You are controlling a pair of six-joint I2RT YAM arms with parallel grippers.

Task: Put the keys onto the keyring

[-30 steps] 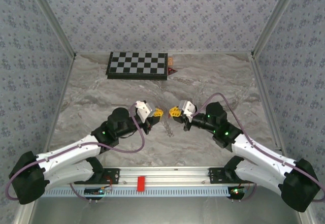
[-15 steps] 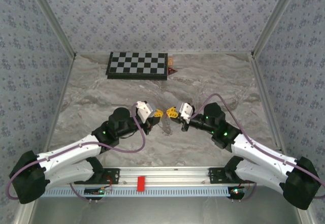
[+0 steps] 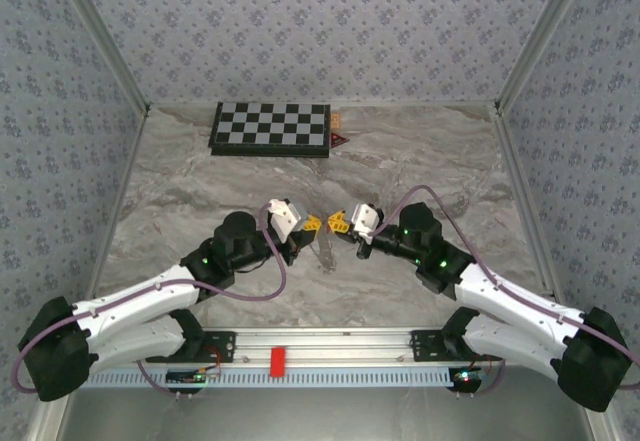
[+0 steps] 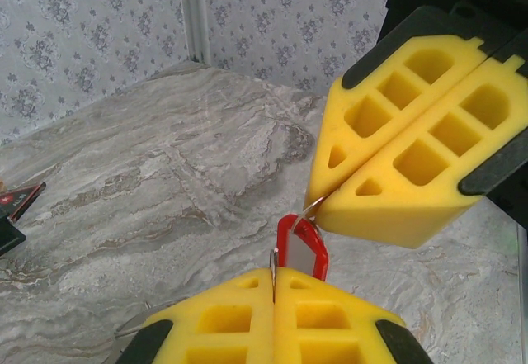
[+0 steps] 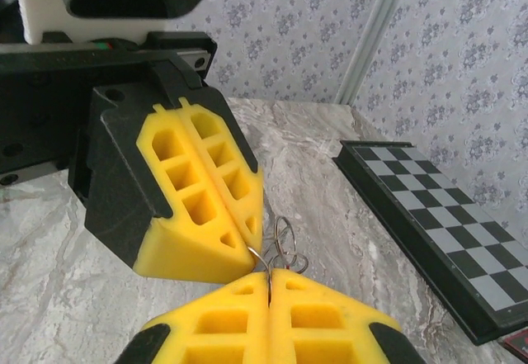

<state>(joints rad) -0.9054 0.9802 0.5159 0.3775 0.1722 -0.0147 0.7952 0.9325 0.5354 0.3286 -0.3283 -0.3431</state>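
Red key (image 4: pixel 301 247) hanging from right tool, touching keyring (image 5: pixel 283 240) clamped in left tool.

A small red-headed key (image 4: pixel 301 248) hangs upright at the thin pale wire keyring (image 5: pixel 286 258), both held aloft.

We see walls (image 3: pixel 320 31) papered in a pale grey-blue floral print on three sides, joined at the far corners by slanting pale metal posts (image 3: pixel 100 36). They enclose a grey marbled surface (image 3: pixel 430 161), evenly lit. A black-and-white chessboard (image 3: pixel 270 127) lies along its far edge, and a slotted metal rail (image 3: pixel 350 341) runs along its near edge.
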